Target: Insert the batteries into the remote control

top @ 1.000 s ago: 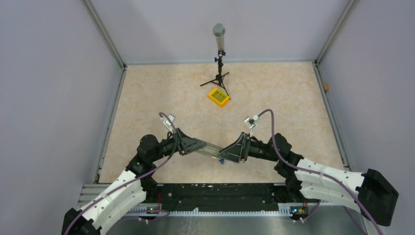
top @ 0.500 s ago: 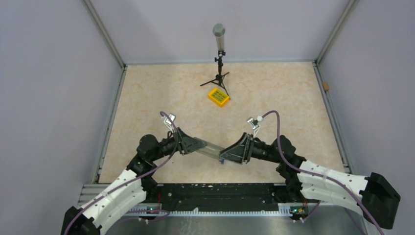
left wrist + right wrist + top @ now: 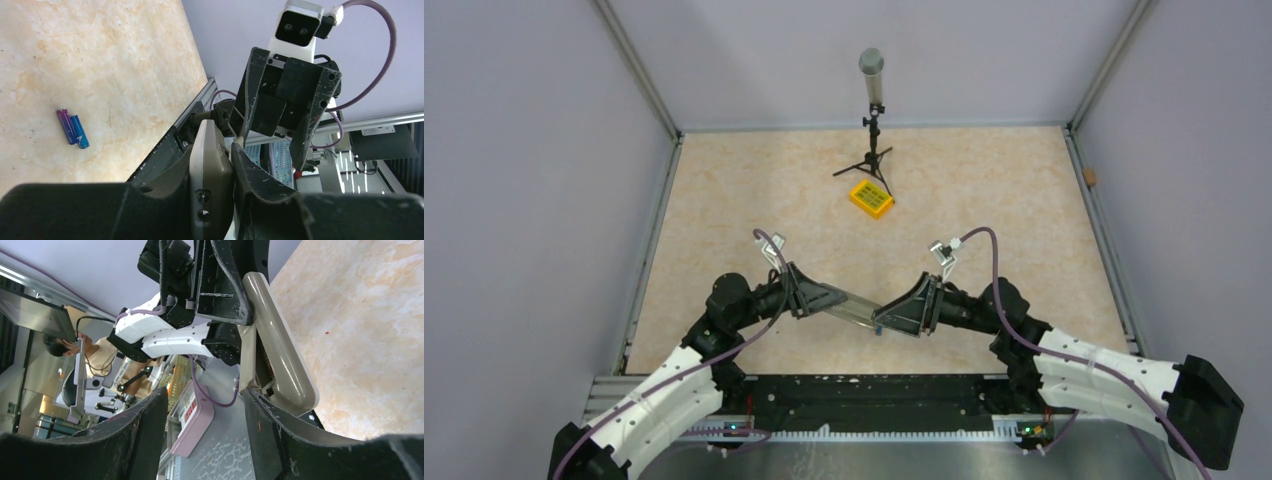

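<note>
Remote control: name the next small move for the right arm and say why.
Probably shift the right gripper sideways so the remote control's free end sits between its open fingers. The left gripper clamps the other end, the free end lies beside one finger, not in the gap, and the batteries lie on the table.

- Microphone [image 3: 871, 65]: grey cylindrical head, upright on a black tripod stand [image 3: 871, 150]. It is at upper centre of the top view, near the far edge of the table.
- Yellow box [image 3: 871, 199]: square, with green keys on top. It lies just in front of the tripod feet; contact cannot be told.
- Table top [image 3: 1004, 200]: beige marbled surface, bounded by aluminium rails [image 3: 652, 240] and plain grey walls [image 3: 524, 200].
- Small brown object [image 3: 1090, 178]: at the right rail, upper right. Its kind cannot be told.
- Person [image 3: 100, 357]: dark hair, light shirt, at left in the right wrist view, beyond the table.
</note>
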You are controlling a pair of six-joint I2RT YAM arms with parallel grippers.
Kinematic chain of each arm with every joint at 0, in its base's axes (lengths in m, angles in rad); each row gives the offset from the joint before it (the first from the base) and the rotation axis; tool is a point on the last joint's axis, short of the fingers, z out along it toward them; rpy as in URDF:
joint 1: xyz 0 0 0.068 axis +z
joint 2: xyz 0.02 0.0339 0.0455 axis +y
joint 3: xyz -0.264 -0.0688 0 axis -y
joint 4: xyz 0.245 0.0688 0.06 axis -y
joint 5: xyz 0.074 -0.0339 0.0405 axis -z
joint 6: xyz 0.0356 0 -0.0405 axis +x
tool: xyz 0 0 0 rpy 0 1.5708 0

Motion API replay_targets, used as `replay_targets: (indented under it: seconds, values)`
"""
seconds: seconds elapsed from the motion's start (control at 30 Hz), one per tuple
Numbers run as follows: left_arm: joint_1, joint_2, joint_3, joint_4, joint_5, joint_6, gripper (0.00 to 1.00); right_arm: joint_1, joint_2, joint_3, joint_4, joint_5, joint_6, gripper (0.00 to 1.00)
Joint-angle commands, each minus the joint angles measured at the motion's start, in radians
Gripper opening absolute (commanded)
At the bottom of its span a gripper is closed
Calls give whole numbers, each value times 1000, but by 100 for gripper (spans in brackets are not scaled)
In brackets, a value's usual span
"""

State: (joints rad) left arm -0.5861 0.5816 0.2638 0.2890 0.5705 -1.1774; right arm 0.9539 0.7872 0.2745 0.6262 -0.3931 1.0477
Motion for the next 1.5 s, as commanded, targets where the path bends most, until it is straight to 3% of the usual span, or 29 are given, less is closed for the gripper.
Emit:
replay_targets:
  seconds: [0.0, 0.37, 0.9, 1.47]
  values:
    - [-14, 5, 34, 12, 20, 26, 0, 9, -11, 15, 55, 28, -23, 57]
    - [-14, 28, 74, -80, -60, 115, 0, 8, -29, 45, -144, 122, -81, 57]
    - [-14, 257, 168, -37, -98, 198, 0, -21, 49, 122, -263, 206, -160, 57]
    - [-7, 623, 367, 23, -112, 246, 0, -254, 134, 156, -319, 129, -224, 57]
